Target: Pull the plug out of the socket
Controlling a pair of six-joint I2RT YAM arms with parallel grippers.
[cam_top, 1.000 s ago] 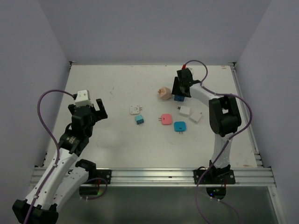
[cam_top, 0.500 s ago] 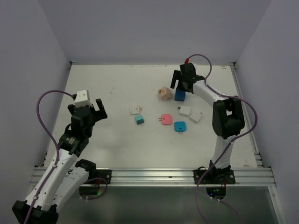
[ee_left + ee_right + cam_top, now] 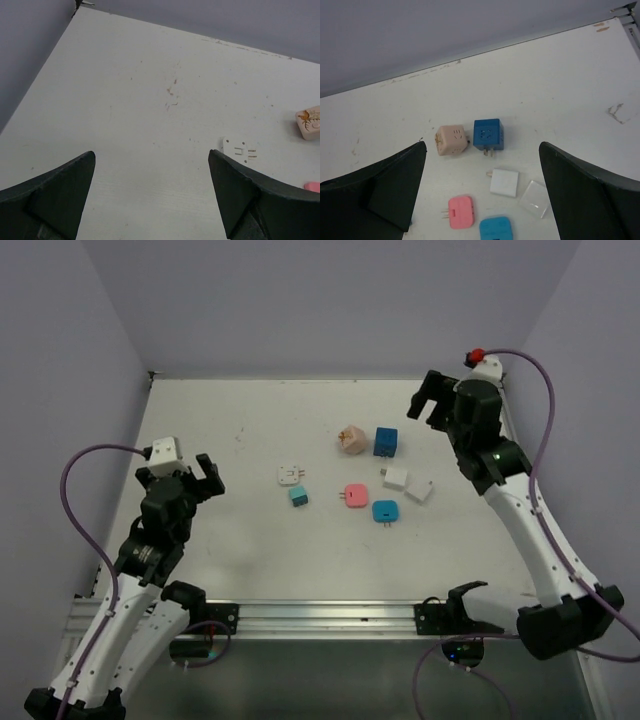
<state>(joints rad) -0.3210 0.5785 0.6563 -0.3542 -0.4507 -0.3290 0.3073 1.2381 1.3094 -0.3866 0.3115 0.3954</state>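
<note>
A beige cube socket [image 3: 351,439] and a dark blue cube plug [image 3: 385,442] sit side by side at the table's back middle, a small gap between them. In the right wrist view the beige cube [image 3: 452,140] and the blue cube [image 3: 488,134], its two prongs pointing toward me, lie apart. My right gripper [image 3: 432,400] is open and empty, raised to the right of and behind them; its own camera shows it open too [image 3: 481,143]. My left gripper [image 3: 180,472] is open and empty over the left side, also open in its wrist view [image 3: 151,152].
Loose adapters lie in front of the cubes: a white flat plug [image 3: 290,475], a teal block [image 3: 298,496], a pink plug [image 3: 355,495], a cyan plug [image 3: 385,510], a white plug [image 3: 396,479] and a clear square [image 3: 419,490]. Walls enclose the table.
My right gripper has let go of the blue cube plug and pulled up and back to the right. The blue cube now stands uncovered. My left arm has risen slightly.
</note>
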